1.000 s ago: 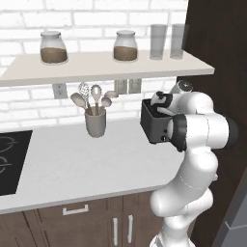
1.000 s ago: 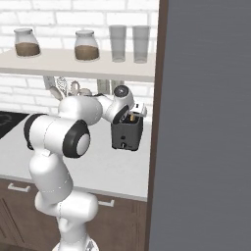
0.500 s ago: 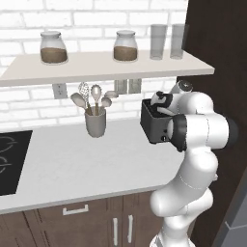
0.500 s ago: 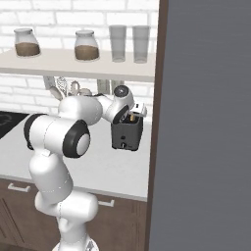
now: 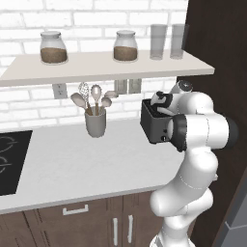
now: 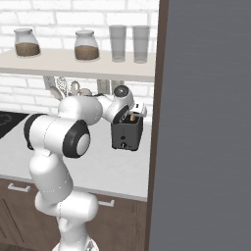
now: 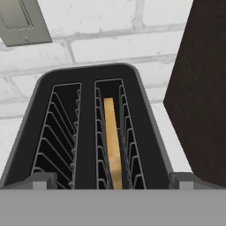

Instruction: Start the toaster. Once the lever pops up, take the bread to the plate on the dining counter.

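While I hang over the right end of the pale tabletop (image 5: 72,164), a tall dark cabinet panel (image 6: 206,122) stands just to my right and a white brick wall (image 5: 29,103) runs behind. Above the tabletop a long pale shelf (image 5: 96,67) carries two lidded glass jars with brown contents (image 5: 53,47) (image 5: 125,46) and, further right, two empty drinking glasses (image 5: 158,41) (image 5: 178,40). At the far left edge of the tabletop lies a black cooktop (image 5: 9,161), and dark brown cabinet doors with pale handles (image 5: 96,226) sit below. Near the wall stands a grey utensil cup (image 5: 95,123) holding spoons and a whisk, well apart from the toaster (image 5: 153,126). That toaster, boxy and dark, sits at the right end of the tabletop, close to the dark panel. My jaws (image 6: 131,111) are right above its top, spread wide and grasping nothing; in the hand view my two grey fingertips (image 7: 42,181) sit at either side of the toaster's near end. Looking straight down, I see two wire-lined slots: the left one has bare wires, and the right one holds the bread (image 7: 112,143), a pale tan slice standing on edge, sunk down between the wires. A grey wall outlet plate (image 7: 22,22) is fixed to the brick behind the toaster.
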